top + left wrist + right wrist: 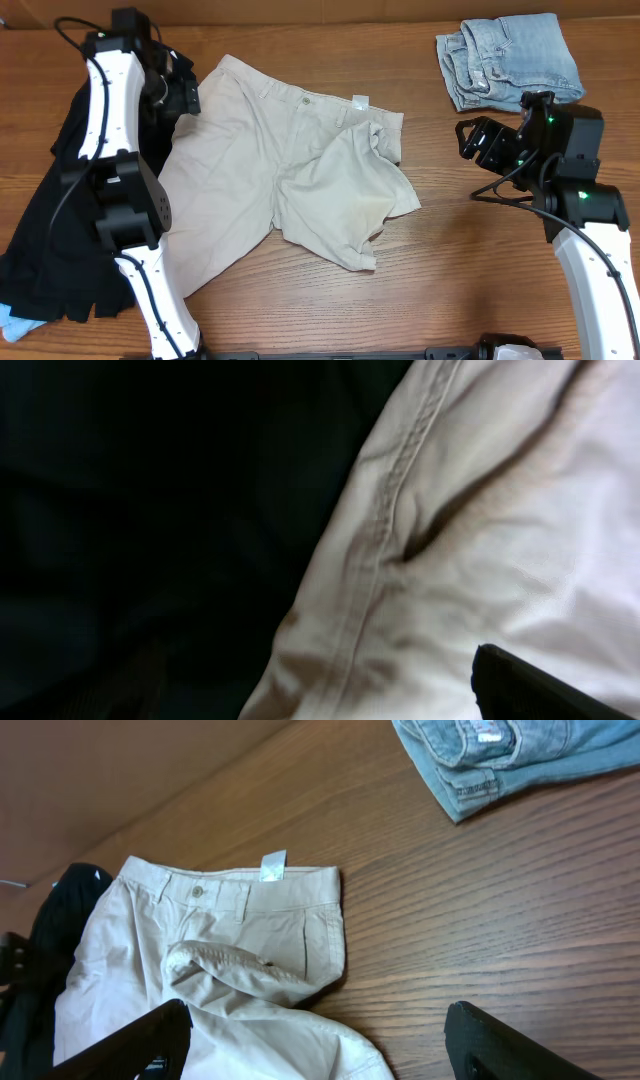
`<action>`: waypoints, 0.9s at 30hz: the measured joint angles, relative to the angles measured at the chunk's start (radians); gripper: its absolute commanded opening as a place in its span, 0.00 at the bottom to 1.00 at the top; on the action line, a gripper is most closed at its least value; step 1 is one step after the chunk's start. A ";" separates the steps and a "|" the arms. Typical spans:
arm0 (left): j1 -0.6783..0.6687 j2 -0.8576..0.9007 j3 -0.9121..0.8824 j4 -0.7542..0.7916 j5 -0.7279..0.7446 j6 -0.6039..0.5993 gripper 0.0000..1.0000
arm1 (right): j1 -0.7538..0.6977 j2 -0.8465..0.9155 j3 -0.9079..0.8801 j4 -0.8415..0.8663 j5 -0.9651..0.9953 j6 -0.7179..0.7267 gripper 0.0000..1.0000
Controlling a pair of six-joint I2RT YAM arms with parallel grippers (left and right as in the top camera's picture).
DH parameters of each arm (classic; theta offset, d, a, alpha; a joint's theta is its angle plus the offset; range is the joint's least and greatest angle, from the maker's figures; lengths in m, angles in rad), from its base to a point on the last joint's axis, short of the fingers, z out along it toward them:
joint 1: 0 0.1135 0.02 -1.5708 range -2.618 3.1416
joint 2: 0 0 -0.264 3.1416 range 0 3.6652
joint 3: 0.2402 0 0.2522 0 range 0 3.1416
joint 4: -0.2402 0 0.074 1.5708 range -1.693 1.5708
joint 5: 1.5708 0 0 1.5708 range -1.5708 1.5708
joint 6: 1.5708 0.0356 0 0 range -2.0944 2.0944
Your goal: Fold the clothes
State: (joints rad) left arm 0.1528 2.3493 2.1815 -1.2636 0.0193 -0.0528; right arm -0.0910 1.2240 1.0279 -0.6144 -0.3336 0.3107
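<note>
The beige shorts (290, 170) lie spread on the wooden table, waistband toward the back, white label (360, 100) at the top. The right leg is bunched and turned up toward the waist. My left gripper (183, 92) hovers over the left waistband corner, where the shorts meet a black garment. In the left wrist view a side seam of the shorts (390, 510) runs through the frame. One finger (540, 690) shows far to the right, with nothing gripped. My right gripper (475, 140) stands open to the right of the shorts. Its fingers (150, 1035) are spread wide above bare wood.
A folded light-blue denim piece (510, 60) lies at the back right, also seen in the right wrist view (500, 750). A large black garment (40, 230) covers the left side under the left arm. A pale blue scrap (15, 325) peeks out at the front left.
</note>
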 measured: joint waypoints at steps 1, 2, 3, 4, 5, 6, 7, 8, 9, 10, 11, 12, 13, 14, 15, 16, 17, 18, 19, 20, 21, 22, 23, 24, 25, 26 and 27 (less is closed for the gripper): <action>-0.001 0.000 -0.027 0.021 0.001 0.000 1.00 | 0.000 0.005 0.000 0.000 0.000 -0.001 0.85; 0.000 0.000 -0.054 0.037 0.003 0.000 1.00 | 0.000 0.010 0.000 0.000 -0.001 0.000 0.85; 0.000 0.000 -0.074 0.055 0.003 0.000 1.00 | 0.000 0.013 0.000 0.000 -0.001 0.000 0.85; 0.000 0.000 -0.085 0.067 0.003 0.000 1.00 | 0.000 0.018 0.000 0.000 -0.003 -0.001 0.85; 0.001 0.000 -0.100 0.084 0.002 0.000 1.00 | 0.000 0.021 0.000 0.000 -0.002 0.000 0.85; 0.003 0.000 -0.111 0.097 0.000 0.000 1.00 | 0.000 0.025 0.000 0.000 -0.003 -0.001 0.85; 0.007 0.000 -0.122 0.112 -0.002 0.000 1.00 | 0.000 0.029 0.000 0.000 -0.003 -0.001 0.85; 0.013 0.000 -0.132 0.126 -0.002 0.000 1.00 | 0.000 0.035 0.000 0.000 -0.003 -0.001 0.85; 0.018 0.000 -0.137 0.134 -0.002 0.000 1.00 | 0.000 0.040 0.000 0.000 -0.003 -0.001 0.85; 0.026 0.000 -0.144 0.141 0.000 0.000 1.00 | 0.000 0.045 0.000 0.001 -0.003 -0.001 0.85; 0.034 0.000 -0.147 0.146 0.007 0.000 1.00 | 0.000 0.050 0.000 0.001 -0.003 0.000 0.85; 0.042 0.000 -0.148 0.151 0.016 0.000 1.00 | 0.000 0.056 0.000 0.001 -0.003 0.000 0.85; 0.053 0.000 -0.148 0.158 0.033 0.000 1.00 | 0.000 0.060 0.000 0.001 -0.003 -0.001 0.85; 0.061 0.000 -0.148 0.162 0.048 0.000 1.00 | 0.000 0.063 0.000 0.002 -0.003 -0.001 0.85; 0.075 0.000 -0.148 0.170 0.070 0.000 1.00 | 0.000 0.065 0.000 0.001 -0.003 -0.001 0.85; 0.087 0.000 -0.148 0.177 0.087 0.000 1.00 | 0.000 0.065 0.000 0.002 -0.003 0.000 0.85; 0.097 0.000 -0.149 0.183 0.102 0.000 0.99 | 0.000 0.065 0.000 0.002 -0.003 -0.001 0.85; 0.107 0.000 -0.149 0.189 0.117 0.000 0.99 | 0.000 0.065 0.000 0.002 -0.003 -0.001 0.85; 0.120 0.000 -0.149 0.196 0.132 0.000 0.99 | 0.000 0.065 0.000 0.003 -0.003 0.000 0.85; 0.131 0.000 -0.149 0.201 0.147 0.000 0.99 | 0.000 0.065 0.000 0.003 -0.003 -0.001 0.85; 0.141 0.000 -0.149 0.204 0.162 0.000 0.99 | 0.000 0.065 0.000 0.004 -0.003 -0.001 0.85; 0.150 0.000 -0.149 0.206 0.179 0.000 0.99 | 0.000 0.065 0.000 0.005 -0.003 -0.001 0.85; 0.158 0.000 -0.149 0.208 0.195 0.000 0.99 | 0.000 0.065 0.000 0.010 -0.003 -0.001 0.85; 0.166 0.000 -0.149 0.210 0.214 0.001 0.99 | 0.000 0.065 0.000 0.013 -0.003 -0.001 0.85; 0.172 0.000 -0.149 0.213 0.232 0.004 0.98 | 0.000 0.065 0.000 0.018 -0.003 0.000 0.85; 0.179 0.000 -0.149 0.216 0.253 0.008 0.97 | 0.000 0.065 0.000 0.021 -0.003 -0.001 0.85; 0.184 0.000 -0.149 0.217 0.275 0.014 0.96 | 0.000 0.065 0.000 0.023 -0.003 0.000 0.85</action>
State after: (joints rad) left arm 0.3370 2.3497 2.0327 -1.0462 0.2943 -0.0383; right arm -0.0910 1.2888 1.0279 -0.5915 -0.3367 0.3103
